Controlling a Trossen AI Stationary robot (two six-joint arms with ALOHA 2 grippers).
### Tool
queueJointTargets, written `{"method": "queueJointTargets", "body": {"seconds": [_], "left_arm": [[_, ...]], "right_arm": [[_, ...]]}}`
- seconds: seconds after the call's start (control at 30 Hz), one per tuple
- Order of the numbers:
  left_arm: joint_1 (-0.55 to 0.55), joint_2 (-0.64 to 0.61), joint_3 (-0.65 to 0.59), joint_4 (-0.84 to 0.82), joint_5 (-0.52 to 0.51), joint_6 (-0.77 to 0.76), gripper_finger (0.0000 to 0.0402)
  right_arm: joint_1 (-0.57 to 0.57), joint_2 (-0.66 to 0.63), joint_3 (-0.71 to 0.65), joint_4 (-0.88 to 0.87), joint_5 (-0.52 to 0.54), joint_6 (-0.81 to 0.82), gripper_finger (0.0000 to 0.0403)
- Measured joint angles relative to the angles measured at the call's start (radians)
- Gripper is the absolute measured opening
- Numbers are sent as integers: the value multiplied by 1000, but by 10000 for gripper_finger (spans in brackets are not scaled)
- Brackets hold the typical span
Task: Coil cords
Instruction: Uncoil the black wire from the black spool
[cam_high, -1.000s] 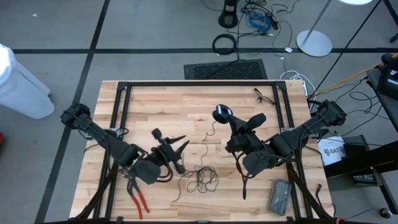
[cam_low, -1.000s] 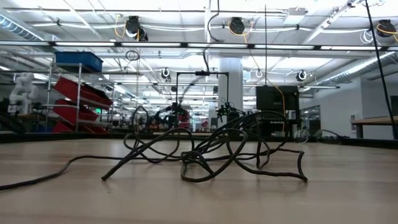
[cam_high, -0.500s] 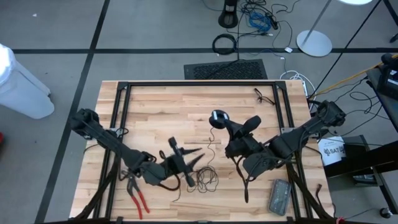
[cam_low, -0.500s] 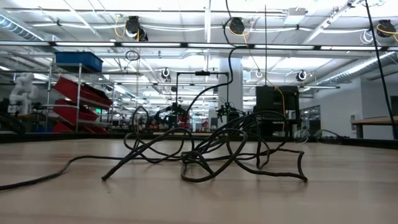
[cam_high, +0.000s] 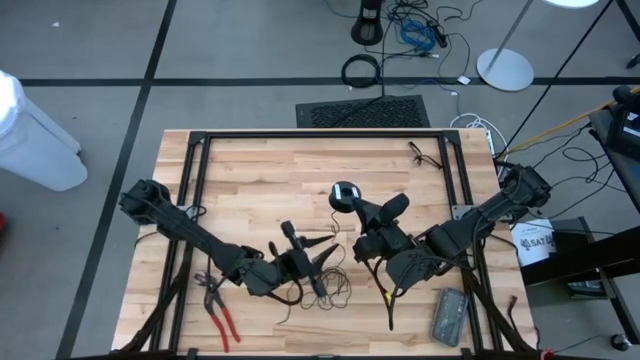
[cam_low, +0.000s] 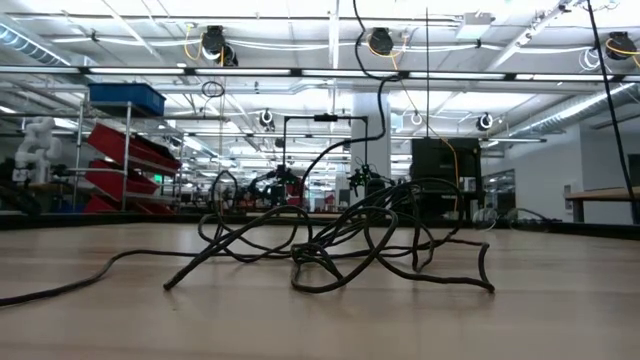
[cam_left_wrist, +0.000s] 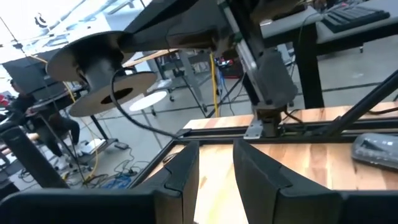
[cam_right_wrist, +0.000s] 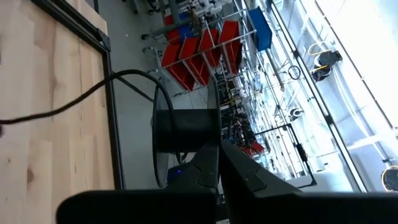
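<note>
Little coiling done, I judge. Cord (cam_high: 322, 287) lies mostly in a loose tangle at desk (cam_high: 250, 170) six o'clock. Right gripper (cam_high: 352, 205) clamped on its puck (cam_high: 344, 192), lifted near centre. Left gripper (cam_high: 322, 262), half-open and empty, hangs over the tangle.

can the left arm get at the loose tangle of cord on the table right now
Probably yes. The left gripper hangs right over the near-side tangle of the cord, fingers parted, with nothing between them. The right gripper, shut on the puck, sits clear farther back.
</note>
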Motion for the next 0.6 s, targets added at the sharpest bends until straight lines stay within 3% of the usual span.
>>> {"method": "queueJointTargets", "body": {"seconds": [0.4, 0.6], "left_arm": [[20, 11, 0, 35, -1, -1, 105], [43, 11, 0, 29, -2, -73, 105]], "right_arm": [[5, 3, 0, 31, -5, -37, 0], [5, 3, 0, 34, -5, -36, 0]]}}
